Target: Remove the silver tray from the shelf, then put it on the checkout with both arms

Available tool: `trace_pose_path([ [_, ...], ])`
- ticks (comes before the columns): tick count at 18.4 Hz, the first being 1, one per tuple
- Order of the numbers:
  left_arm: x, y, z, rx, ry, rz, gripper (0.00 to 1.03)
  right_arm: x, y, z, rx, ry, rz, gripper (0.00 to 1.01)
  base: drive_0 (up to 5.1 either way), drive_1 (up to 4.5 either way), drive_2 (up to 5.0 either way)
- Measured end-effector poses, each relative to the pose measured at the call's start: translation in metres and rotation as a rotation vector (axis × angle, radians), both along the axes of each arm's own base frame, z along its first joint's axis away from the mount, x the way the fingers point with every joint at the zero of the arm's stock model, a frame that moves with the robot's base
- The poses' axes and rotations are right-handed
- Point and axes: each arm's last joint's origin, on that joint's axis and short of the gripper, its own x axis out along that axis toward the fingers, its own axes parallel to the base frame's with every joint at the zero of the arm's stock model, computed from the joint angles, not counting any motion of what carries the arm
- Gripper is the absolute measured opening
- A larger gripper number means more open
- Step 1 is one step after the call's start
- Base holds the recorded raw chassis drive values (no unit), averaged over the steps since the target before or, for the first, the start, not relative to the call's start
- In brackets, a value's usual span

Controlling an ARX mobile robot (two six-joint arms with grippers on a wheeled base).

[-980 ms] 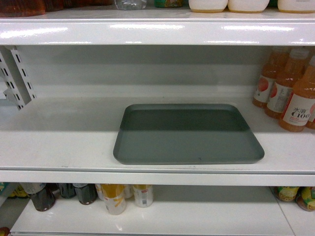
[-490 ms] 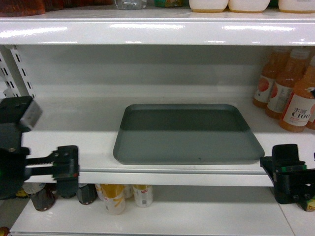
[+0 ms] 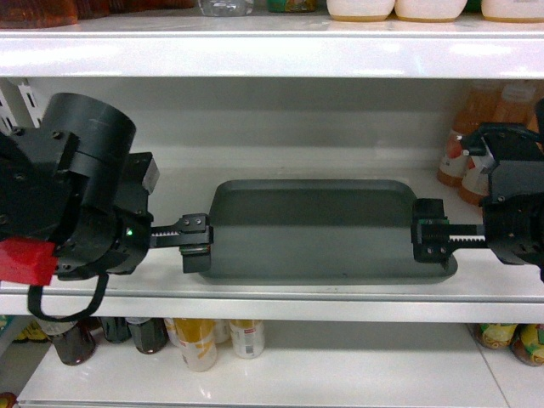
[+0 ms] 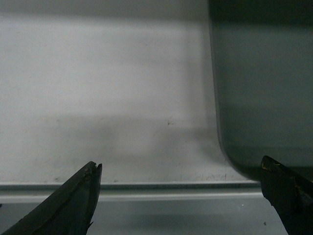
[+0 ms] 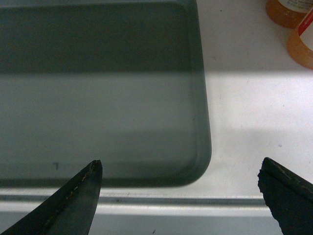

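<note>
The silver tray [image 3: 314, 229] lies flat on the white shelf [image 3: 102, 276], its long side near the front edge. My left gripper [image 3: 197, 240] is at the tray's left front corner, open; in the left wrist view its fingertips [image 4: 181, 166] spread wide over the shelf lip, with the tray's corner [image 4: 264, 88] by the right finger. My right gripper [image 3: 427, 231] stands open at the tray's right front corner; the right wrist view shows that corner [image 5: 98, 98] between the spread fingertips [image 5: 180, 167]. Neither gripper holds anything. The checkout is out of view.
Orange juice bottles [image 3: 476, 161] stand on the shelf right of the tray, also seen as bottle bases [image 5: 288, 10] in the right wrist view. Another shelf board [image 3: 272, 51] hangs close above. Cans and bottles [image 3: 200, 340] stand on part of the shelf below.
Both arms have moved down and closed in on the tray's left and right ends. The tray has not moved.
</note>
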Motion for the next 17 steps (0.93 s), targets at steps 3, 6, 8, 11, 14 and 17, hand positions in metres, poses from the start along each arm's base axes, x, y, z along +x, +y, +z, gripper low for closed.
trace_pose_path([
  [3,0.007,-0.004,-0.003,0.002,0.007,-0.005,0.98,0.008,-0.001,-0.003,-0.002,0.005,-0.009,0.98,0.0,0.0,0.0],
  [6,0.013,-0.007,-0.005,0.001,0.023,-0.004,0.98,0.016,-0.001,-0.007,-0.014,0.015,-0.022,0.98,0.0,0.0,0.0],
  [8,0.018,-0.009,-0.007,0.002,0.029,-0.005,0.98,0.022,-0.002,-0.009,-0.021,0.022,-0.034,0.98,0.0,0.0,0.0],
  [11,0.022,-0.012,-0.009,0.003,0.029,-0.009,0.98,0.028,-0.001,-0.012,-0.022,0.026,-0.034,0.98,0.0,0.0,0.0],
  [14,0.057,-0.025,-0.013,0.023,0.036,0.0,0.98,0.071,-0.004,-0.026,-0.035,0.081,-0.068,0.98,0.0,0.0,0.0],
  [17,0.075,-0.018,-0.02,-0.042,0.136,0.058,0.98,0.091,-0.014,-0.052,-0.024,0.193,-0.06,0.87,0.0,0.0,0.0],
])
